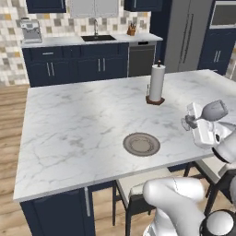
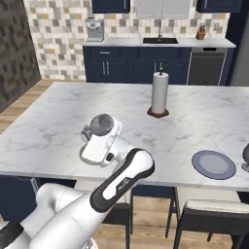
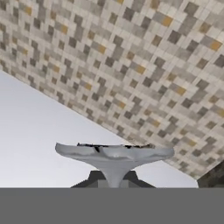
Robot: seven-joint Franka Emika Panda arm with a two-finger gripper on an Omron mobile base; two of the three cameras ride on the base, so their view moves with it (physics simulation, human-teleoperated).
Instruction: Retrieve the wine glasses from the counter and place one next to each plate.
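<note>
Left base view, wine glass (image 1: pixel 214 110) sideways, bowl rightward

Arm is bending up from the base with elbow raised, wrist rolling sideways; hand (image 1: pixel 190 120) is clamping tight on a wine glass (image 1: pixel 215 110) stem, carrying it tilted above the worktop (image 1: pixel 83 133) edge.

Both base views look forward and down from behind the arm, sharing the table (image 1: pixel 69 133) and towel roll (image 1: pixel 156 83); the hand view tilts toward tiled wall (image 3: pixel 131 57).
</note>
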